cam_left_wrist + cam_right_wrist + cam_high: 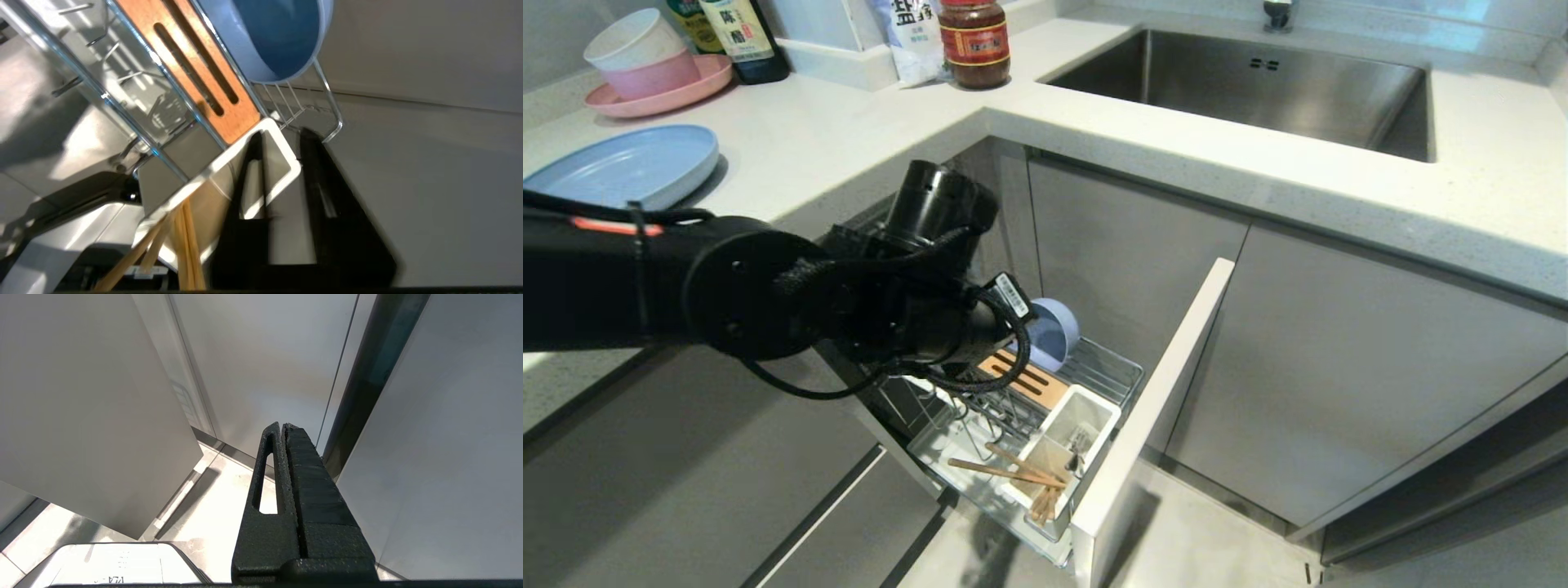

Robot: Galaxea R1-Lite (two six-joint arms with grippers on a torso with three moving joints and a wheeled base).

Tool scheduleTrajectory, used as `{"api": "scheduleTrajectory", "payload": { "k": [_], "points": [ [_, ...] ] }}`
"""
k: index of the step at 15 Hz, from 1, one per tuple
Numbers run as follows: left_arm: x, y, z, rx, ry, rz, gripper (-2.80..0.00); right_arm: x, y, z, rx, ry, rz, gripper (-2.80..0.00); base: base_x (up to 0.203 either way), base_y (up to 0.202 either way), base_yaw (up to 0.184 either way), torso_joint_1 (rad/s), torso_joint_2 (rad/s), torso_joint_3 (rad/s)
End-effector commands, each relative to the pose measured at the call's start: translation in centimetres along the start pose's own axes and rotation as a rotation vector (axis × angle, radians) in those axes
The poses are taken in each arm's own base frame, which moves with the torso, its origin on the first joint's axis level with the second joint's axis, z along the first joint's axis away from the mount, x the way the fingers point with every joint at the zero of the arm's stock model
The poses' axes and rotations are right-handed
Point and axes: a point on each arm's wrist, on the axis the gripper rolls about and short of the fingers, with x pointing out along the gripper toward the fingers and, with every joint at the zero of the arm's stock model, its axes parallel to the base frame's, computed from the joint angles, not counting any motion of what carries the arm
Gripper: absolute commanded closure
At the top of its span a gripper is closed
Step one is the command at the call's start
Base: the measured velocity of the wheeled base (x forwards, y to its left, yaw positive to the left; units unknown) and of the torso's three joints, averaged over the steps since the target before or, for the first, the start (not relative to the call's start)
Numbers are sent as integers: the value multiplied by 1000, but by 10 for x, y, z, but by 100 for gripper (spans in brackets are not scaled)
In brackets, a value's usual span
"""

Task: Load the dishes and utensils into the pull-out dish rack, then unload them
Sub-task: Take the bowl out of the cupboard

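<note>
Pull-out dish rack (1107, 371) is out, chrome wire basket over a white drip tray, narrow pale-grey front panel (1152, 400) at its outer end. Blue-grey bowl (1054, 331) stands on edge in the wire slots at the cabinet end of the rack, just beside the slotted wooden strip (1025, 377). White utensil cup (1066, 441) sits next to the strip at the panel end; wooden chopsticks (1005, 469) lean out of it, tips pointing away from the panel. Something silver shows inside the cup, fork or spoon, can't tell which.

Light-blue plate (625, 167) is on the desk (849, 135), well apart from the rack. Behind it: pink plate (658, 98) carrying the stacked pink and white bowls (641, 53); dark bottle (743, 37), white bag (907, 37) and red-lidded jar (974, 42) along the wall. Steel sink (1258, 90) set into the desk further right.

Left claw (282, 139) is over the cup's corner, narrow gap between the fingers, nothing in it. One finger overlaps the cup opening in the wrist view. From the head view the left arm (768, 290) blocks the rack's inner half.

Right claw (282, 426) hangs by the grey cabinet doors (81, 396), fingers pressed together, empty.
</note>
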Motion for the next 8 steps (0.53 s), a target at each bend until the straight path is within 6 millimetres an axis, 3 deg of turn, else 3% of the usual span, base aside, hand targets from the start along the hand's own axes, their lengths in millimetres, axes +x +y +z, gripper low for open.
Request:
{"api": "scheduleTrajectory", "payload": {
  "k": [1,8],
  "points": [
    [32,-1,-5,-5,11,34,-280,0,0,-1,0,-2,0,0,0,0,0,0,0,0],
    [67,-5,4,-23,-6,-6,-280,0,0,-1,-1,-2,0,0,0,0,0,0,0,0]
  ]
}}
